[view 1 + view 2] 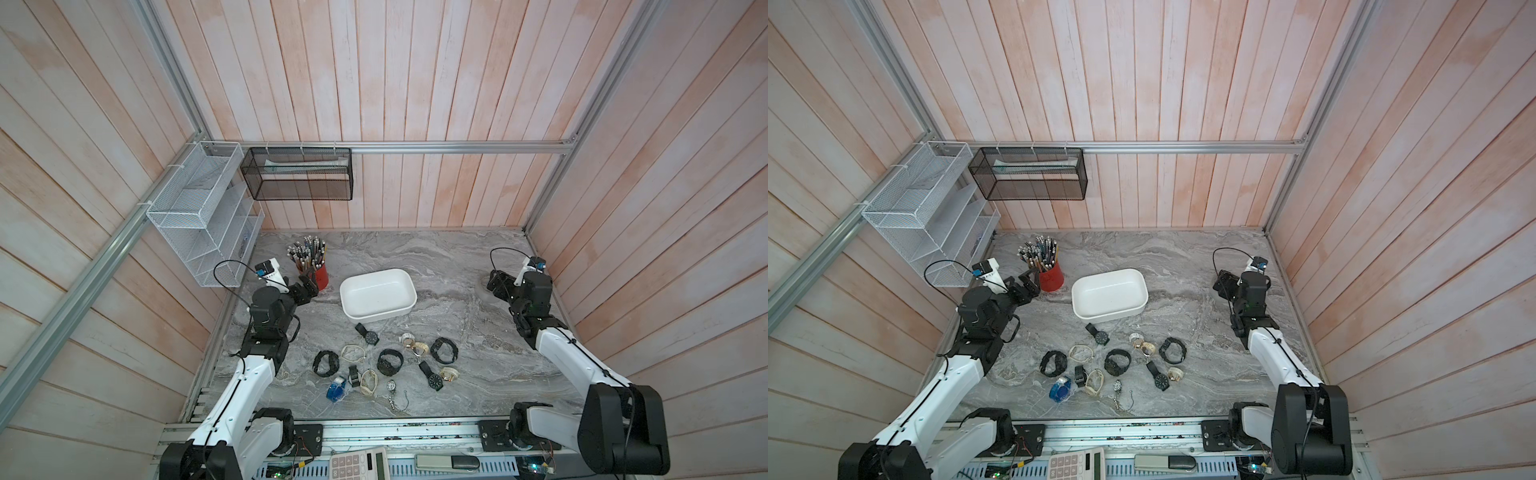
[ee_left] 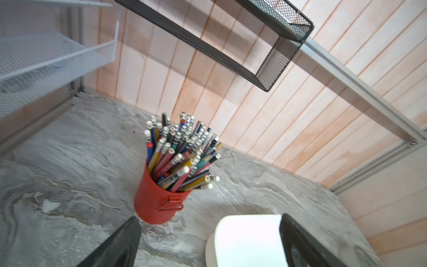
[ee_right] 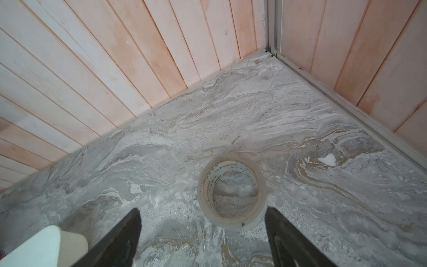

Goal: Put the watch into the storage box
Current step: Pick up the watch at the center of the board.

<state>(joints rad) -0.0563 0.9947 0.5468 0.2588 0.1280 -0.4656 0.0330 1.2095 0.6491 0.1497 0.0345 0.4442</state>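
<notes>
The white storage box [image 1: 376, 293] [image 1: 1109, 296] stands mid-table, with nothing in it. Several watches lie scattered in front of it; the nearest is a black one [image 1: 368, 333] [image 1: 1098, 334]. My left gripper [image 1: 309, 284] [image 1: 1027, 282] hovers left of the box, next to the red pencil cup, open with nothing between its fingers. In the left wrist view that gripper [image 2: 209, 217] shows one end of the box [image 2: 249, 240] between its jaws' tips. My right gripper [image 1: 496, 282] [image 3: 202, 208] is open far right of the box, by the roll of clear tape, and holds nothing. No watch shows in either wrist view.
A red cup full of pencils [image 1: 320, 276] [image 2: 157, 203] stands left of the box. A roll of clear tape [image 3: 231, 191] lies just ahead of the right gripper. White [image 1: 199, 216] and black [image 1: 297, 174] mesh baskets hang on the walls. A calculator [image 1: 357, 463] sits past the front rail.
</notes>
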